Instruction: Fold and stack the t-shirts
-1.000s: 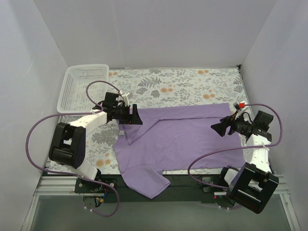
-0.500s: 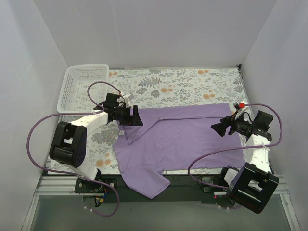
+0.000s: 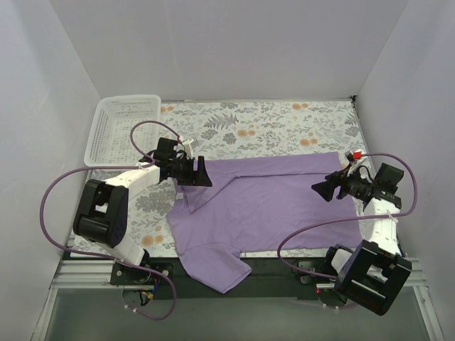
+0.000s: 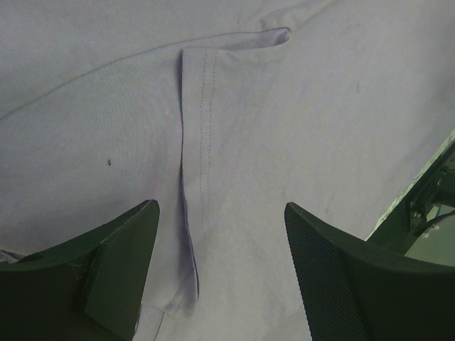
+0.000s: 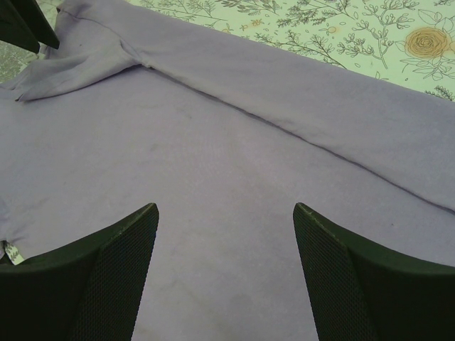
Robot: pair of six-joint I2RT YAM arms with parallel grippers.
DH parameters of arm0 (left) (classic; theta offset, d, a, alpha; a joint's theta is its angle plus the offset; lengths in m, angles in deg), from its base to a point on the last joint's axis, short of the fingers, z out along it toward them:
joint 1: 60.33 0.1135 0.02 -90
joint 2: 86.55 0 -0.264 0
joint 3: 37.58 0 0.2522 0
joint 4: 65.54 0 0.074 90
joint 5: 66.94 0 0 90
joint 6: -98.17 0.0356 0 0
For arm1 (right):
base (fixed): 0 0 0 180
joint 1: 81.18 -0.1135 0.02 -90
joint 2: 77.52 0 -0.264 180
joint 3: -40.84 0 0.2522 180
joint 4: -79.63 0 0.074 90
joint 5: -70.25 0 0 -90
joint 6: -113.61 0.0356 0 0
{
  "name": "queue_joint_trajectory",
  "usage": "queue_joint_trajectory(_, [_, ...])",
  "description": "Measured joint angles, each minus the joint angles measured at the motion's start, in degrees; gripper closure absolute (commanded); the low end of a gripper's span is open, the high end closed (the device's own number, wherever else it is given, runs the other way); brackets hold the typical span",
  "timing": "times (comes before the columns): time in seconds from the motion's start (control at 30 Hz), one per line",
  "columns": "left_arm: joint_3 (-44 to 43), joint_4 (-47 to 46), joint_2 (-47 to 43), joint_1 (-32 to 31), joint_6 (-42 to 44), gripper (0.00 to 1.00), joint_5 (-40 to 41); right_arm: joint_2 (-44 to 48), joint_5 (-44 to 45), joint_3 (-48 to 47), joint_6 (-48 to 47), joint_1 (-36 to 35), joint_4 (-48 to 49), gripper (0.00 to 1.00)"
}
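Between left claw point(image 3: 202, 172) and right claw point(image 3: 318, 189), lavender t-shirt point(image 3: 270, 206) lies spread; both claws released, empty.

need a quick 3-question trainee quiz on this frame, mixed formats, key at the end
1. True or false: the left gripper is shut on the t-shirt.
2. Where does the white basket sit? A) at the far-left corner of the table; B) on the t-shirt; C) beside the right arm's base.
3. Fill in: one sleeve hangs over the table's ____ edge.
Key: 1 false, its fingers are open with nothing clamped between them. 2 A. 3 near.
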Motion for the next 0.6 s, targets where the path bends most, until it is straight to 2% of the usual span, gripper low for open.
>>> queue_joint_trajectory(0.37, [0.0, 0.0, 0.2, -0.3, 0.0, 0.31, 0.0, 0.0, 0.0, 0.0, 0.0, 0.0, 0.0, 0.17])
queue_joint_trajectory(0.6, [0.0, -0.3, 2.0, -0.7, 0.0, 0.34, 0.0, 0.0, 0.0, 0.0, 0.0, 0.0, 0.0, 0.17])
